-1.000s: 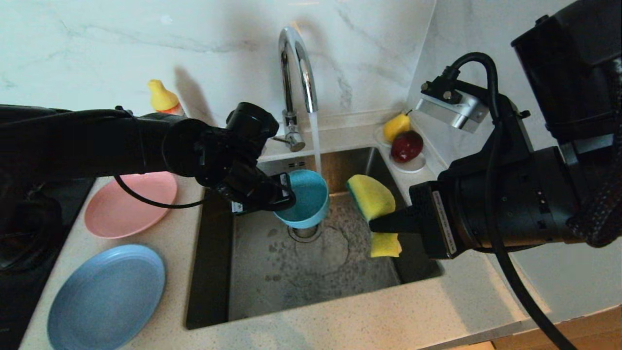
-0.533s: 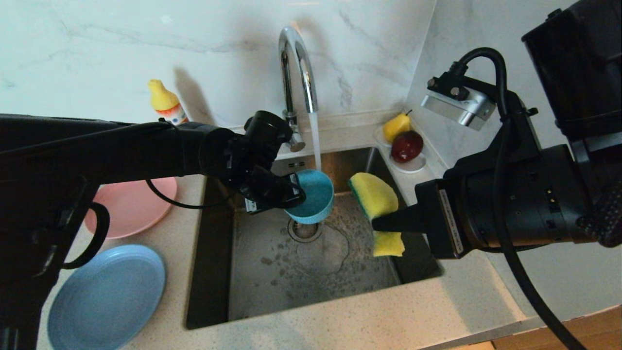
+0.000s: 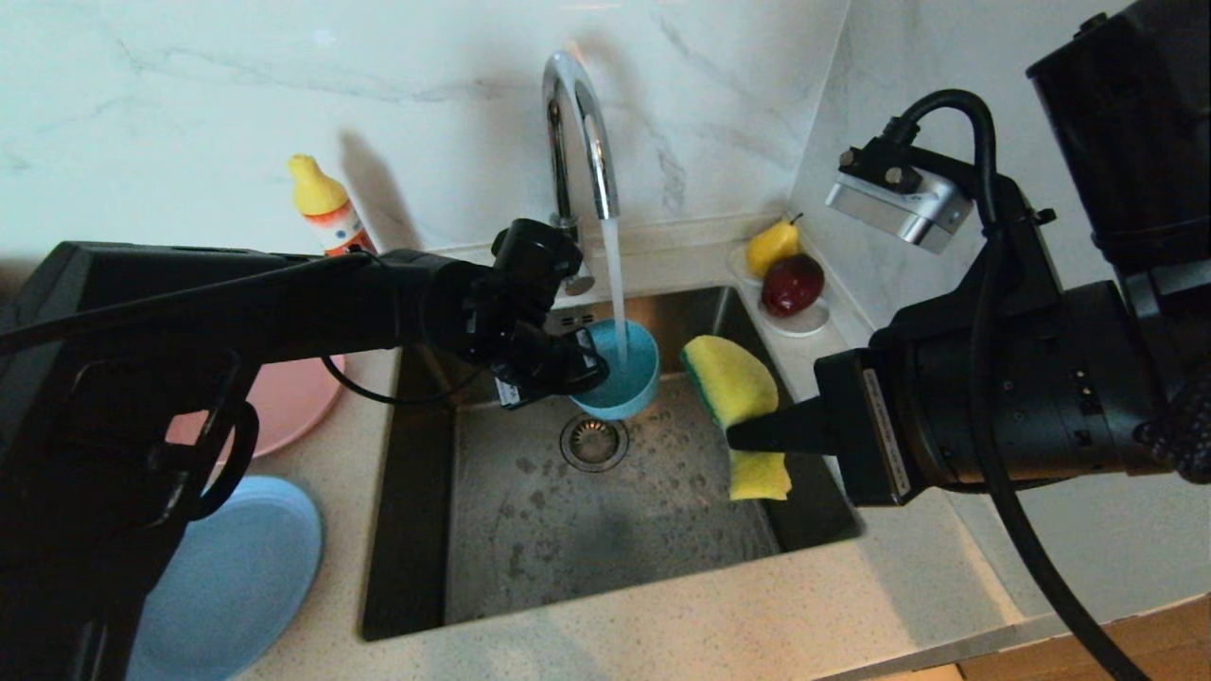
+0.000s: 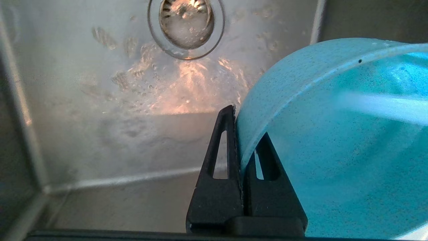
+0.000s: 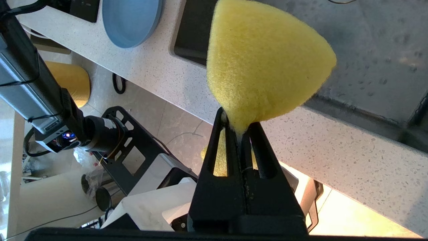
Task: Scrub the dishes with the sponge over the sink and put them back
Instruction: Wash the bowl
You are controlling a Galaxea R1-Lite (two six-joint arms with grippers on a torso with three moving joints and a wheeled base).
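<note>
Marble-walled corner, steel sink [image 3: 605, 530] at frame centre. Left gripper [image 3: 579, 371] clamped on teal bowl [image 3: 620, 374] rim, tilted under tap [image 3: 577, 142] stream for rinsing. Right gripper [image 3: 747, 435] pinching sponge [image 3: 728, 383] mid-right, poised beside bowl for scrubbing.

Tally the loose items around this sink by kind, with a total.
Plates: 2, pink plate, light-blue plate
Bowls: 1, teal bowl
Sponges: 1, sponge
Bottles: 1, bottle
Saucers: 1, white saucer
Fruit: 2, pear, red fruit
Total: 8
</note>
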